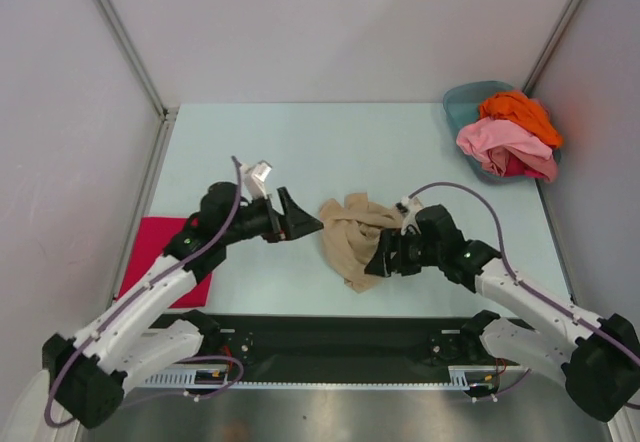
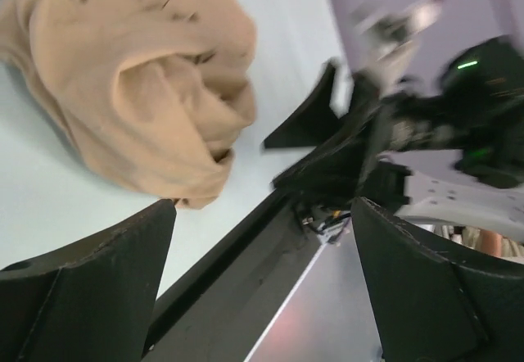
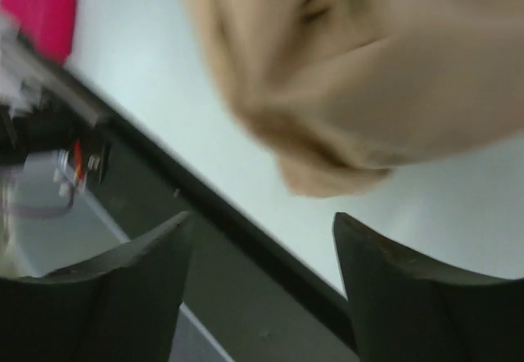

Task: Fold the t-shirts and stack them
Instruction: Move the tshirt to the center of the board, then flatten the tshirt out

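Our left gripper (image 1: 300, 217) and right gripper (image 1: 383, 257) both stand wide and empty in the wrist views, flanking the crumpled tan t-shirt (image 1: 352, 230) mid-table. Overhead we see the magenta t-shirt (image 1: 160, 262) lying flat far left, and the pink t-shirt (image 1: 500, 142) and orange t-shirt (image 1: 520, 112) heaped in the teal basin (image 1: 458, 102).
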`<state>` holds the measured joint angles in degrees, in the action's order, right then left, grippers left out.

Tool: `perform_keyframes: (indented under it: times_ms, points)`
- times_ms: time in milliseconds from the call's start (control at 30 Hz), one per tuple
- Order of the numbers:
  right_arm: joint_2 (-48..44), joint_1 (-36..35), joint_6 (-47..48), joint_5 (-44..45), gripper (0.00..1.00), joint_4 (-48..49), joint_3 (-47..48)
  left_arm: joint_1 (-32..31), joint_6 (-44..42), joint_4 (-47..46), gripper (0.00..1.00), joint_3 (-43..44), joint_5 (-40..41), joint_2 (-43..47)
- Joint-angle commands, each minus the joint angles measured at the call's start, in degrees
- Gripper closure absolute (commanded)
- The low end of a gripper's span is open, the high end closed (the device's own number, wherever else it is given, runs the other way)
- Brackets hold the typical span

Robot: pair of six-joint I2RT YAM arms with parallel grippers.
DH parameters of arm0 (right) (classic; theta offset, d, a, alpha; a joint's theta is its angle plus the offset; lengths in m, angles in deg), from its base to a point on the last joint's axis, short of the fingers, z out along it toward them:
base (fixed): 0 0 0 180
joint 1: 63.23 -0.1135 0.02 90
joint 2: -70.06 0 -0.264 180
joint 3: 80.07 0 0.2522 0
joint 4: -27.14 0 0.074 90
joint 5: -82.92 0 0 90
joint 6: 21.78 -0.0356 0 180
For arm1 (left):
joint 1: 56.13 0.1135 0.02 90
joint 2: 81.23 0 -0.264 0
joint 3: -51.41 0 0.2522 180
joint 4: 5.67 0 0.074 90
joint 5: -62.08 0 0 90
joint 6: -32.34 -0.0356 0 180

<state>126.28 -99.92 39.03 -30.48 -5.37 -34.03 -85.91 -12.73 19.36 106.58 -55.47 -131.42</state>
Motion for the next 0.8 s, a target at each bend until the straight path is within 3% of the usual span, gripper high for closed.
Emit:
perform_keyframes:
  times_ms: [0,100,333,533,667,767]
  points:
    - [-3.32,6.26,-1.22,13.98,0.22,-4.56,4.64,-4.84,-3.35,0.16,0.04,2.53,9.61,-8.82]
    - [0.01,11.63,0.27,11.72,0.20,-1.48,5.95,-6.87,-5.72,0.60,0.00,7.36,13.12,-18.31]
    - [15.56,19.10,2.56,7.85,0.20,3.97,12.46,-6.78,-12.23,5.87,0.04,22.04,20.95,-36.97]
    - [25.93,21.57,1.59,5.56,0.30,8.19,16.06,-6.87,-13.90,6.22,0.16,27.50,20.43,-46.65]
    - [30.25,22.10,1.07,2.15,0.39,12.14,16.94,-6.87,-14.08,5.18,0.32,27.68,17.80,-49.03]
    - [33.93,22.10,-0.25,-0.50,0.40,14.08,16.86,-6.96,-12.94,2.55,0.42,26.19,13.34,-49.38]
